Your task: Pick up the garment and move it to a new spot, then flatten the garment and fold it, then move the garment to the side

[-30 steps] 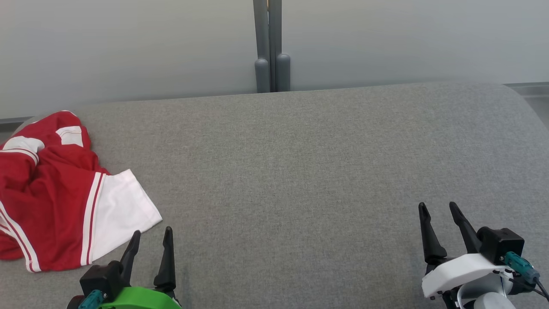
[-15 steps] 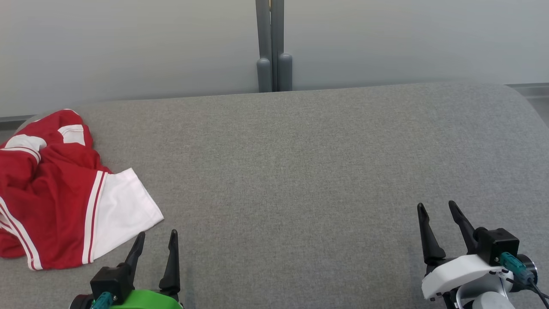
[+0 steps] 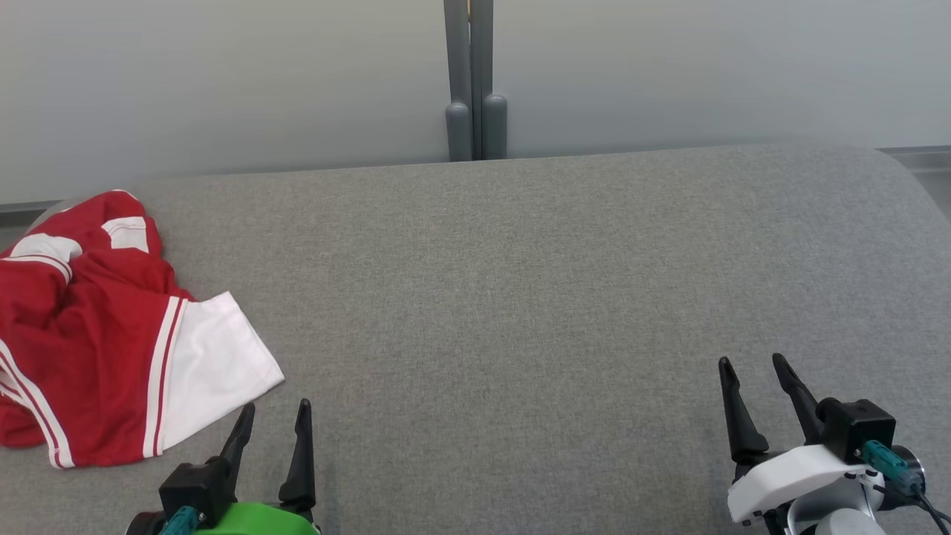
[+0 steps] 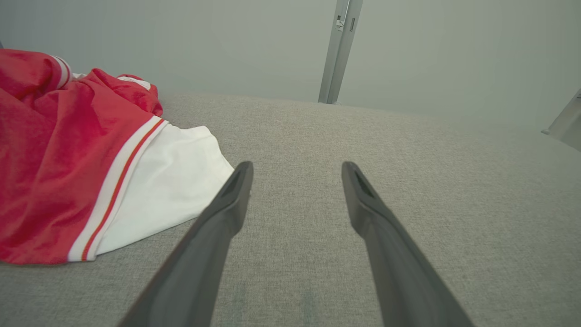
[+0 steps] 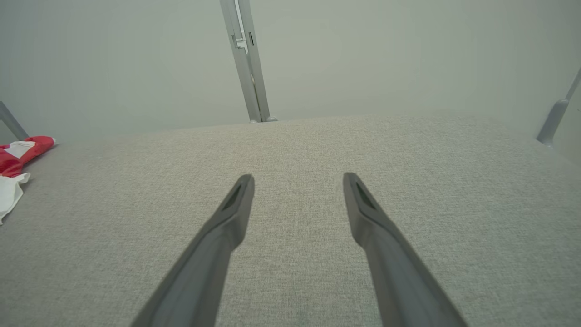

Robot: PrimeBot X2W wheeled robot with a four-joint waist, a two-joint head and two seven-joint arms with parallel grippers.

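Red-and-white garment (image 3: 96, 334) just left of the left tool (image 3: 276, 406), seemingly apart.

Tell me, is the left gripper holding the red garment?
No, the left gripper is open and empty; the garment lies beside it.

One garment (image 3: 96, 334), red with white parts, lies on one grey fabric-covered counter (image 3: 520, 297). There are two end effectors: the left end effector (image 3: 276, 405) on one green housing (image 3: 252, 520), and the right end effector (image 3: 750, 360) on one white housing (image 3: 787, 475). Each carries two long dark fingers (image 4: 227, 213), four in all. Each wrist bears one teal connector (image 3: 880, 455), two together. Behind the counter's far edge stand two grey posts (image 3: 471, 111) side by side, between two pale wall panels (image 3: 223, 74). The garment shows two small white patches (image 3: 126, 234) near its far end and one broad white panel (image 3: 208, 357) at its near corner.
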